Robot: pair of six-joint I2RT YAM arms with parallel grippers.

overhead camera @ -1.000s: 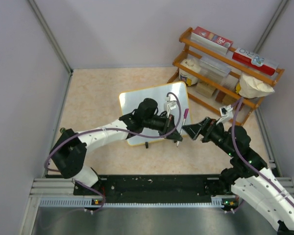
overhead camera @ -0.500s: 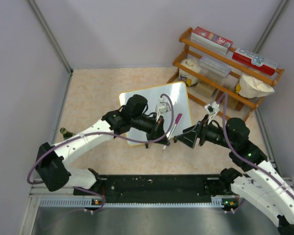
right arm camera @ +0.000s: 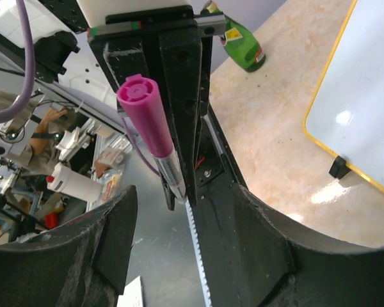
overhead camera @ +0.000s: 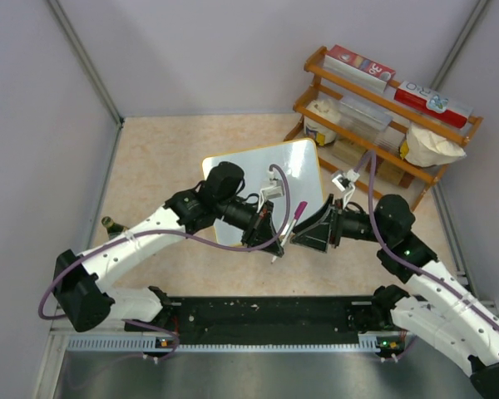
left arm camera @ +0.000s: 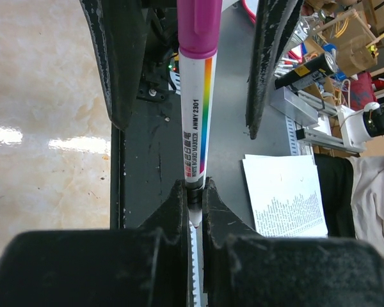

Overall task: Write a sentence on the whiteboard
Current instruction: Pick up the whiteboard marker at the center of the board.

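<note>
The whiteboard (overhead camera: 251,169), glossy white with a yellow frame, lies on the table's middle; its corner and a black foot show in the right wrist view (right arm camera: 365,96). My left gripper (overhead camera: 274,241) (left arm camera: 193,189) is shut on the tip end of a white marker (left arm camera: 193,128), held above the table in front of the board. The marker's magenta cap (overhead camera: 300,208) (right arm camera: 146,121) points toward my right arm. My right gripper (overhead camera: 299,234) (right arm camera: 182,211) is open, its fingers (left arm camera: 118,64) standing on either side of the cap with gaps on both sides.
A wooden rack (overhead camera: 382,116) with boxes, jars and a cloth bag stands at the back right. A green bottle (overhead camera: 110,223) (right arm camera: 240,48) stands by the left wall. The black base rail (overhead camera: 266,314) runs along the near edge.
The left gripper carried the marker leftward and nearer, off the board's edge. The right gripper followed it left, came around the magenta cap, and its jaws have narrowed.
</note>
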